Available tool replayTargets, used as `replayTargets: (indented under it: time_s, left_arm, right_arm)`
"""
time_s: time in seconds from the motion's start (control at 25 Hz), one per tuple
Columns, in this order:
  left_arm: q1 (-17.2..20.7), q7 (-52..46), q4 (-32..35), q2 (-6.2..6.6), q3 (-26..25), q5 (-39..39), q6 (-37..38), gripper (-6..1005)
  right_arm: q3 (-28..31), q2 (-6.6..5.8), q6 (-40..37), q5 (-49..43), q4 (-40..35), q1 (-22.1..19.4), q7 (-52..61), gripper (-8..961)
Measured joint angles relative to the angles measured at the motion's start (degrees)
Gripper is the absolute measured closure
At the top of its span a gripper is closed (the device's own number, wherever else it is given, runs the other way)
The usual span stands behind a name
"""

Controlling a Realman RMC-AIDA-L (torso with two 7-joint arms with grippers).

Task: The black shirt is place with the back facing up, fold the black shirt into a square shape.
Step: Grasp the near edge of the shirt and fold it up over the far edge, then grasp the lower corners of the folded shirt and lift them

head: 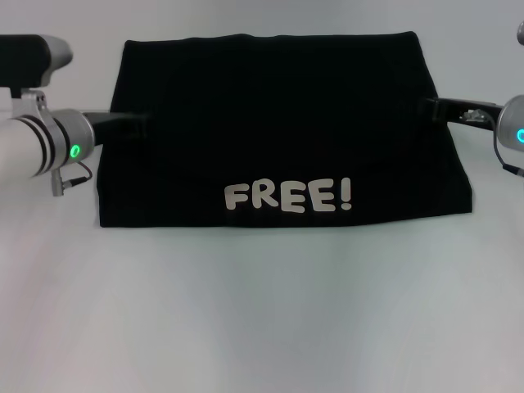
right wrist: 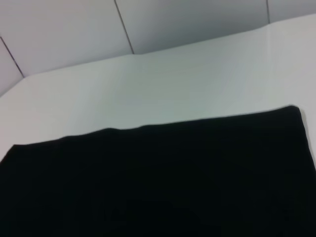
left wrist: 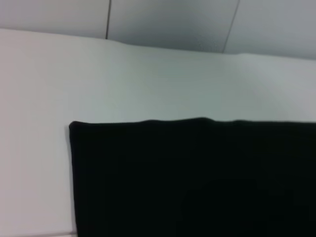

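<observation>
The black shirt (head: pixel 278 123) lies folded into a wide rectangle on the white table (head: pixel 262 311). A pale "FREE!" print (head: pixel 288 197) faces up near its front edge. My left gripper (head: pixel 131 124) is at the shirt's left edge, about halfway along it. My right gripper (head: pixel 430 107) is at the shirt's right edge. Both are black against the black cloth. The left wrist view shows a far corner and straight folded edge of the shirt (left wrist: pixel 197 182). The right wrist view shows the other far corner of the shirt (right wrist: pixel 158 182).
The white table stretches wide in front of the shirt and a little behind it. A pale panelled wall (left wrist: pixel 163 19) stands behind the table's far edge. Both silver forearms, the left (head: pixel 41 143) and the right (head: pixel 512 131), come in from the sides.
</observation>
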Motion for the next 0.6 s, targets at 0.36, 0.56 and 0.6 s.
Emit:
replayTargets:
  time_s: [0.36, 0.56, 0.6]
  left_arm:
    - [0.0, -0.6, -0.2, -0.82, 0.7, 0.0, -7.4, 705]
    - [0.7, -1.3, 0.7, -0.42, 0.6, 0.0, -9.2, 489]
    - [1.1, -2.2, 1.6, -0.25, 0.6, -0.2, -9.0, 447]
  right_arm:
    - [0.3, 2.40, 2.8, 0.0, -3.0, -0.7, -0.5, 620]
    - [0.1, 3.60, 2.5, 1.0, -5.9, -1.4, -0.5, 410]
    - [0.0, 3.44, 2.0, 1.9, -6.0, -1.6, -0.6, 369]
